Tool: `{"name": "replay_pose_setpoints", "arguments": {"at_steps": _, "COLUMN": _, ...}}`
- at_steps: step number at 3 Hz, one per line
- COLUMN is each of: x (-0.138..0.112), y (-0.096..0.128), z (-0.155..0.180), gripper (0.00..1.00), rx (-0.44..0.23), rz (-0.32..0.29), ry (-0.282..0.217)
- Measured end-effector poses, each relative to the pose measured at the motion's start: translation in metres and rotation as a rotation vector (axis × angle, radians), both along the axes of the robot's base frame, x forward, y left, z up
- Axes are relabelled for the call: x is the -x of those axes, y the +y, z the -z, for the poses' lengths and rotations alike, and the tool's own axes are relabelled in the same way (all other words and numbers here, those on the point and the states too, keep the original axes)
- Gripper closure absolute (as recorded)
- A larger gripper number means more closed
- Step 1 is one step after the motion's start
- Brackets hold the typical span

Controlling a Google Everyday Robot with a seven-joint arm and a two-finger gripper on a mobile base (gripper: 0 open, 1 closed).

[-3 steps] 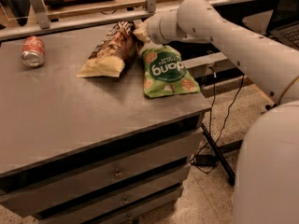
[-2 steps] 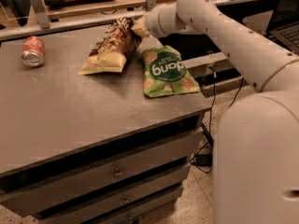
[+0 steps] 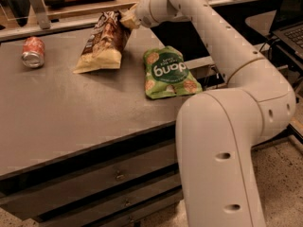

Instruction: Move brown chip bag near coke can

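The brown chip bag (image 3: 102,42), dark brown on top and cream-yellow below, hangs tilted with its upper right end lifted and its yellow lower end resting on the grey table (image 3: 71,112). My gripper (image 3: 127,19) is at the bag's upper right corner and shut on it. The coke can (image 3: 33,52), red with a silver top, lies on its side at the table's far left, well apart from the bag.
A green snack bag (image 3: 168,73) lies flat on the table to the right of the brown bag, near the right edge. My white arm (image 3: 227,103) rises at the table's right side. Drawers (image 3: 109,183) sit under the tabletop. A rail (image 3: 71,13) runs behind the table.
The gripper has risen and drawn the brown bag's top end up and leftward; the bag stands steeper than before. The can and green bag have not moved.
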State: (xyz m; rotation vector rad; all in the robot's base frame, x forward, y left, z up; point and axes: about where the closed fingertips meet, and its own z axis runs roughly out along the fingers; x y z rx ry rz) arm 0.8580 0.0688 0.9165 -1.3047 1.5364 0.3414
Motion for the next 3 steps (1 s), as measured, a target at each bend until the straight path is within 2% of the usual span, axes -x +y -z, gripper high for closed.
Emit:
{"name": "replay_pose_setpoints", "arguments": {"at_steps": 1, "x": -0.011, "y": 0.019, "z": -0.019, "gripper": 1.00, "rx": -0.031, "rz": -0.035, "ry": -0.027}}
{"name": "replay_pose_setpoints", "arguments": {"at_steps": 3, "x": -0.022, "y": 0.069, "z": -0.034, "gripper": 1.00, "rx": -0.113, "rz": -0.080, "ry": -0.041}}
